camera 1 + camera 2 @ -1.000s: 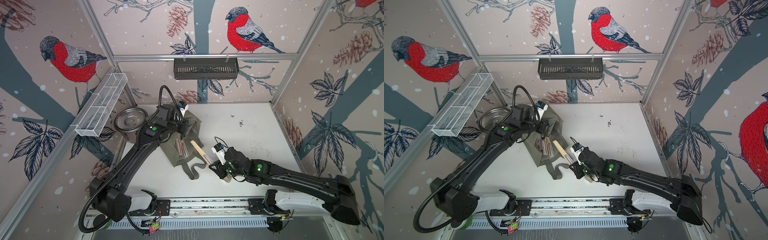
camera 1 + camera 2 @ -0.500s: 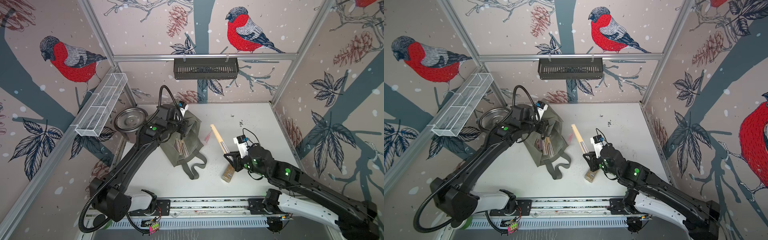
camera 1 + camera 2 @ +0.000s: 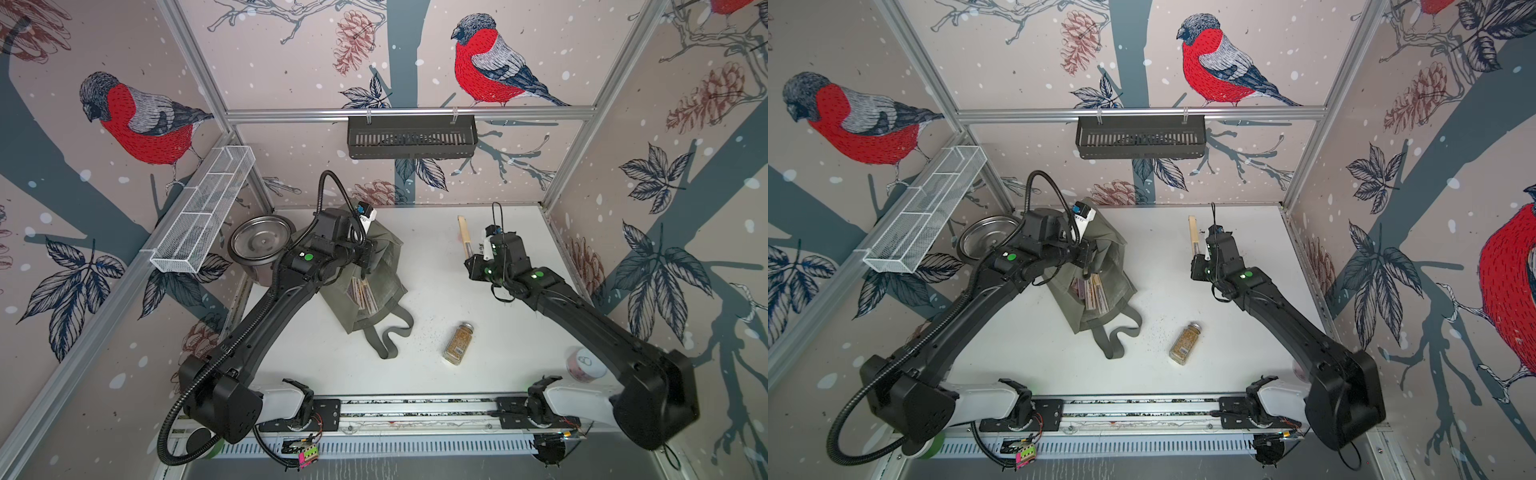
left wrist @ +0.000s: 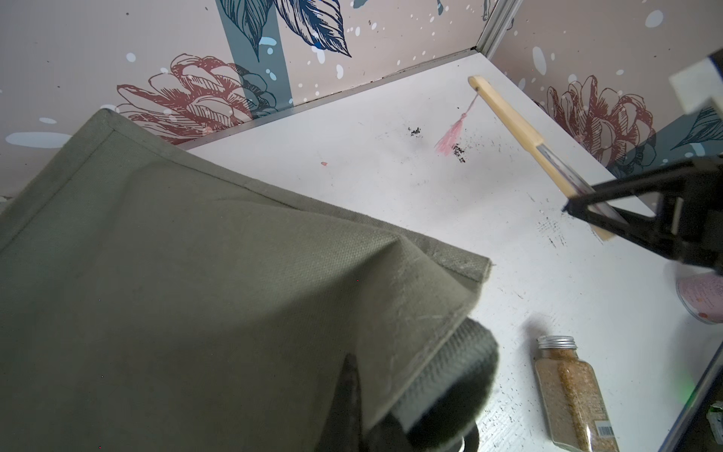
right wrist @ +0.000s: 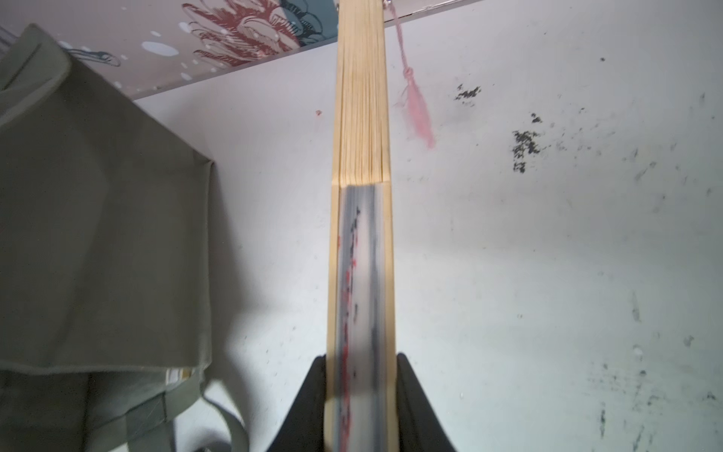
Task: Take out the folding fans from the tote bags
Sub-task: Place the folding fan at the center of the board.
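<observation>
The olive-grey tote bag (image 3: 376, 249) (image 3: 1108, 253) lies left of centre with its mouth toward the front. Several folding fans (image 3: 363, 293) (image 3: 1092, 293) show inside it. My left gripper (image 3: 368, 259) (image 4: 391, 364) is shut on the bag's upper fabric edge and holds the mouth up. My right gripper (image 3: 471, 261) (image 3: 1196, 262) (image 5: 360, 364) is shut on one closed folding fan (image 3: 464, 235) (image 3: 1192, 235) (image 5: 362, 195) (image 4: 520, 129) at its grey leaf end. This fan points toward the back wall at the back right, and its pink tassel (image 5: 418, 109) hangs down.
A steel pot (image 3: 261, 241) stands at the back left, beside the bag. A glass spice jar (image 3: 458, 344) (image 4: 571, 391) lies front of centre, and a pink-white cup (image 3: 584, 365) sits under the right arm. A white mesh basket (image 3: 203, 208) and a black basket (image 3: 411, 137) hang on the walls.
My right arm has carried the fan from beside the bag's straps near the front to the back right. The left arm and the bag have not moved.
</observation>
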You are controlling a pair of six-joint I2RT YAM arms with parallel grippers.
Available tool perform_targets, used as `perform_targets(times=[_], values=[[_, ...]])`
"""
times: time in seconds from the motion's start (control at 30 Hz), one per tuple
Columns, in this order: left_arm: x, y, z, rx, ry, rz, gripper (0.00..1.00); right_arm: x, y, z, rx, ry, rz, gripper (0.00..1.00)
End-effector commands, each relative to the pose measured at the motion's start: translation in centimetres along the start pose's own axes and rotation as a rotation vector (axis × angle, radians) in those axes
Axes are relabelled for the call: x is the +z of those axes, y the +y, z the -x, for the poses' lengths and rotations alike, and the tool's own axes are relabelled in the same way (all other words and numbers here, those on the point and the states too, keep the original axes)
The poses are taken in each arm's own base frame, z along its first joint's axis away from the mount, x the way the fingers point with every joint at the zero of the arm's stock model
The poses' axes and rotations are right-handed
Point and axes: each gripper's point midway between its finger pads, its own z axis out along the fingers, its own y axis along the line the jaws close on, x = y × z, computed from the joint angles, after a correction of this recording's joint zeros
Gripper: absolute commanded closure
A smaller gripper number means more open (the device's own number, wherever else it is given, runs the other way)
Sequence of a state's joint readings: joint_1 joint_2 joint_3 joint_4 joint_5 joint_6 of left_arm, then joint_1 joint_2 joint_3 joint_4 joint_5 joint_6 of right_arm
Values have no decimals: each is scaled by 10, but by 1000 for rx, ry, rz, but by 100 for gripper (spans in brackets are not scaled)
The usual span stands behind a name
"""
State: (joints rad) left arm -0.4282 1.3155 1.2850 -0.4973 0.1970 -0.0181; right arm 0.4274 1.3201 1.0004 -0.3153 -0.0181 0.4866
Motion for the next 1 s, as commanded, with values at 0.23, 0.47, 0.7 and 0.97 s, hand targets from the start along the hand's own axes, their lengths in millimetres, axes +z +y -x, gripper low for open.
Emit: perform_targets(times=[0.23,0.47,0.7,0.97], values=[[0,5,8,13,-35,25,100,123,-5,60,-97,68,-73,81],[0,5,8,13,-34,25,100,191,-11,104,-150,68,-113,81],[2,6,6,13,-30,29,100,251,-20,103,-180,103,-125,82],[2,6,7,15,-29,29,100,275,-35,72,-212,144,-178,82]])
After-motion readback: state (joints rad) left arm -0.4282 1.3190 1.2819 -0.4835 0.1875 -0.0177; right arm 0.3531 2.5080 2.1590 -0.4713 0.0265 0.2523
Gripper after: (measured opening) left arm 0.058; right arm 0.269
